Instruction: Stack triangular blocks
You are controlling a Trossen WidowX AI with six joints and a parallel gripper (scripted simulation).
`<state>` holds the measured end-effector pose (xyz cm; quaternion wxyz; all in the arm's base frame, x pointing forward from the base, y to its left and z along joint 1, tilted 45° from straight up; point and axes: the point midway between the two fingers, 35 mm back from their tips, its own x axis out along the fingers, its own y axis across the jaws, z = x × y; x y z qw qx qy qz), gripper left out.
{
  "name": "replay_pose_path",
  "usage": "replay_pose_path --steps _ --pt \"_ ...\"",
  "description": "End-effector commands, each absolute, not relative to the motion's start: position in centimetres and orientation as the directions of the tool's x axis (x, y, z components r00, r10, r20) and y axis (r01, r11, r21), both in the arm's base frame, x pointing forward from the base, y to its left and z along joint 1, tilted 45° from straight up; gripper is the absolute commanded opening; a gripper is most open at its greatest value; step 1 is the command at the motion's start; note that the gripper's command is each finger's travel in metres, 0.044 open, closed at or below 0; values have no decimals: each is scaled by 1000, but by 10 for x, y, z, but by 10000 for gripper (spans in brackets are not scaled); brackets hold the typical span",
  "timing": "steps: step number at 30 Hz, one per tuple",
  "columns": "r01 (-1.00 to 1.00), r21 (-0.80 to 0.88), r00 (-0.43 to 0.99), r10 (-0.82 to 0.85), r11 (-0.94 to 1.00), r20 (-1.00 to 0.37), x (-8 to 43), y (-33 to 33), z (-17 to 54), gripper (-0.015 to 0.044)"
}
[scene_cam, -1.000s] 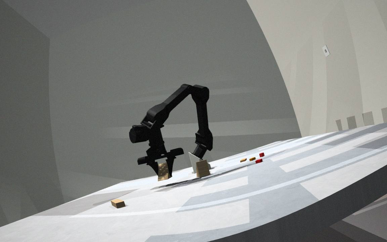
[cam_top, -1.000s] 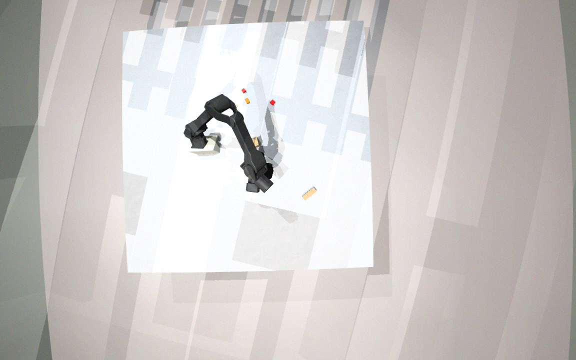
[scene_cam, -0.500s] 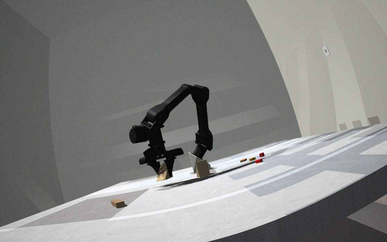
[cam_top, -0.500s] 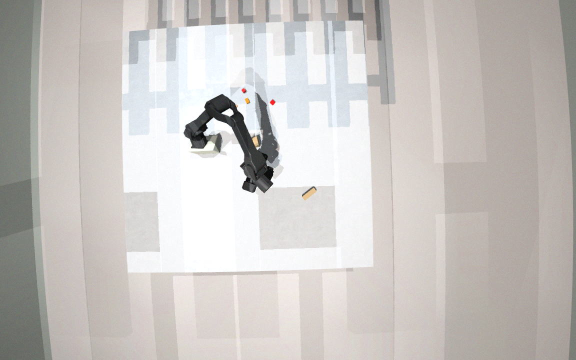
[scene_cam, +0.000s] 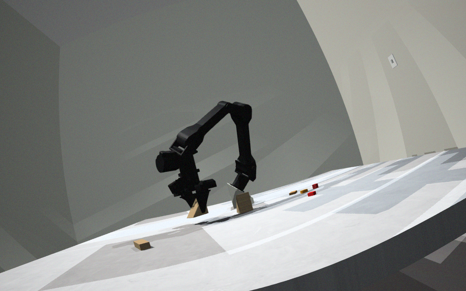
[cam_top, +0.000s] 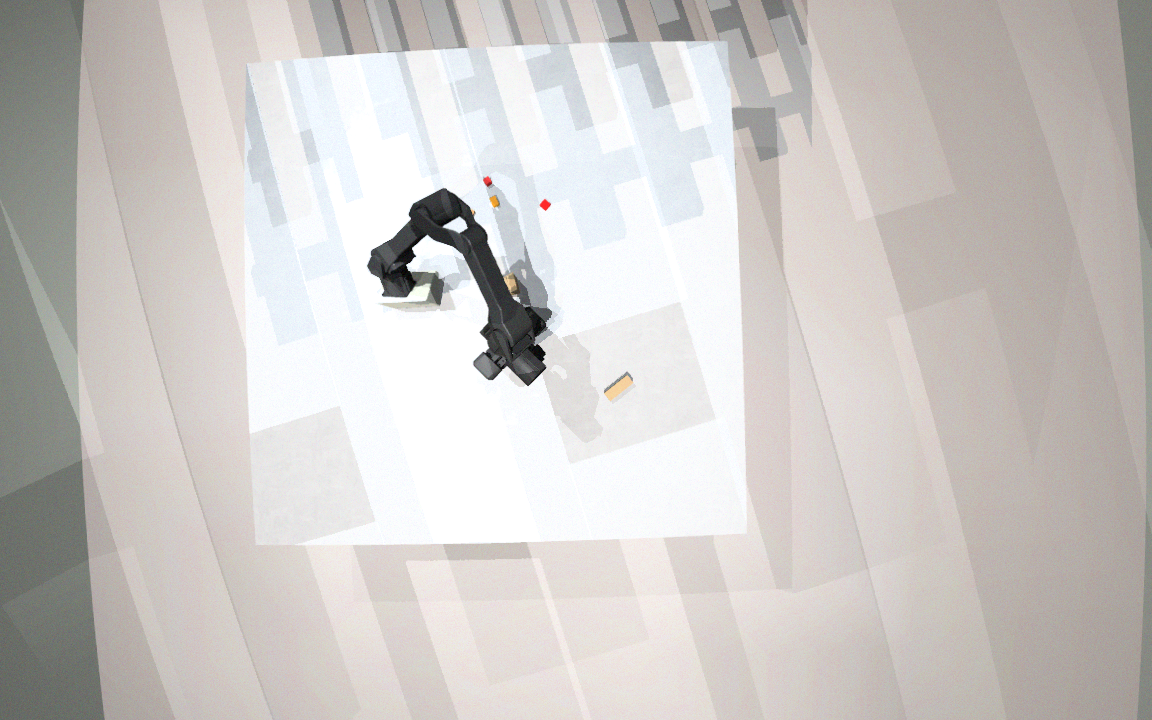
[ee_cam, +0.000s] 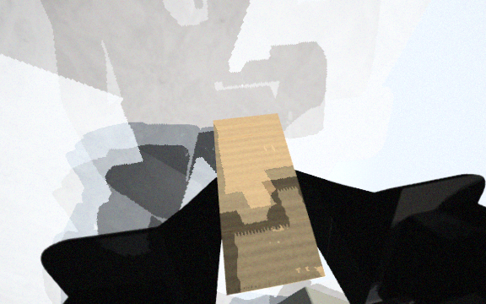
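Note:
My gripper (scene_cam: 198, 207) (ee_cam: 251, 177) is shut on a wooden triangular block (scene_cam: 193, 212) (ee_cam: 247, 152), with a finger on each side. The block appears to hang a little above the table; in the exterior view its outline looks slanted. The hand hides it in the top view. The other triangular block (cam_top: 511, 284) (scene_cam: 244, 203) stands on the table between the held block and the arm's base, with nothing on it. The forearm partly covers it in the top view, and I cannot make it out in the wrist view.
A tan rectangular block (cam_top: 618, 387) (scene_cam: 142, 245) lies beyond the gripper, away from the base. Red cubes (cam_top: 487, 180) (cam_top: 545, 205) (scene_cam: 315, 186) (scene_cam: 312, 193) and small orange blocks (cam_top: 494, 201) (scene_cam: 303, 190) (scene_cam: 292, 192) lie on the far side of the standing block. Patterned shadows cross the table.

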<state>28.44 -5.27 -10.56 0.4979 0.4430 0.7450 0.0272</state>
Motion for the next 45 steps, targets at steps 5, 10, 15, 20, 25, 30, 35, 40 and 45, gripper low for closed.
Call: replay_pose_path --steps 5,10,15,20,25,30,35,40,45 --pt "786 364 -105 689 500 -717 285 -53 -105 0" --pt "857 286 -105 689 428 -717 285 -53 -105 0" --pt "916 201 -104 689 348 -717 285 -53 -105 0" --pt "960 111 -103 689 259 -718 286 -53 -105 0" --pt "986 21 -102 689 168 -718 286 -53 -105 0" --pt "995 -68 -102 688 76 -718 286 -53 -105 0" --pt "987 -157 -101 688 -19 -719 286 -53 -105 0" --pt "962 -246 -100 688 -116 -719 286 -52 -105 0" --pt "949 -276 -100 688 -150 -719 286 -52 -105 0"
